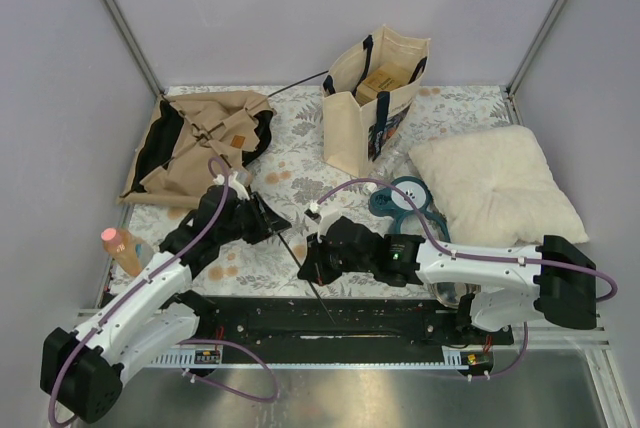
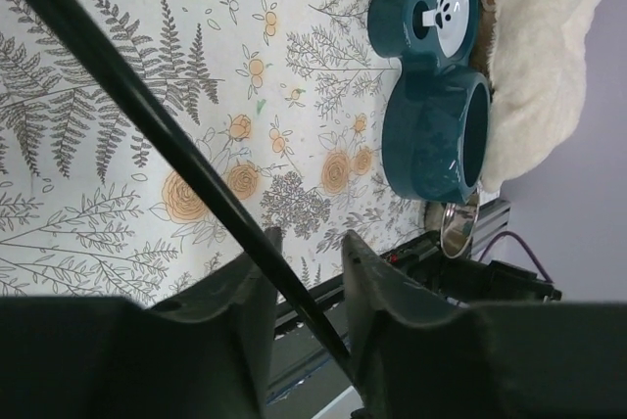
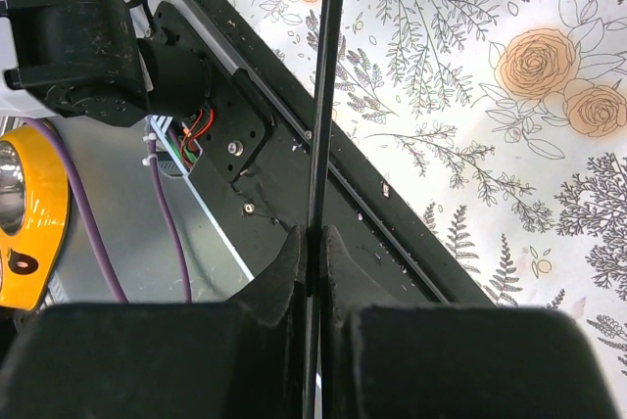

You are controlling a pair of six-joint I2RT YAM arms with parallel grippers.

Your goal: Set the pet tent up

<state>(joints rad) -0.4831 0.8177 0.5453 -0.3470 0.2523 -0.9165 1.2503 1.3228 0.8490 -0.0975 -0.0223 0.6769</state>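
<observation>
The pet tent (image 1: 205, 138) lay collapsed at the far left of the bench (image 1: 290, 148), and the tote bag (image 1: 372, 98) stood to its right along the far edge. The pillow (image 1: 495, 188) lay on the right side. The double bowl (image 1: 405, 203) sat just left of the pillow, in front of the bag. A bottle (image 1: 122, 248) sat at the near left edge. Near the front, between the arms, a pole (image 1: 305, 278) slanted over the bench. It passed loosely through the parted jaws of the left gripper (image 2: 309, 260) and was pinched in the jaws of the right gripper (image 3: 315, 243).

Open floral cloth (image 1: 292, 163) between pet tent (image 1: 200, 138) and tote bag (image 1: 355, 123), teal bowls (image 1: 405, 200) and pillow (image 1: 495, 188) crowding right, bottle (image 1: 122, 248) at left
</observation>
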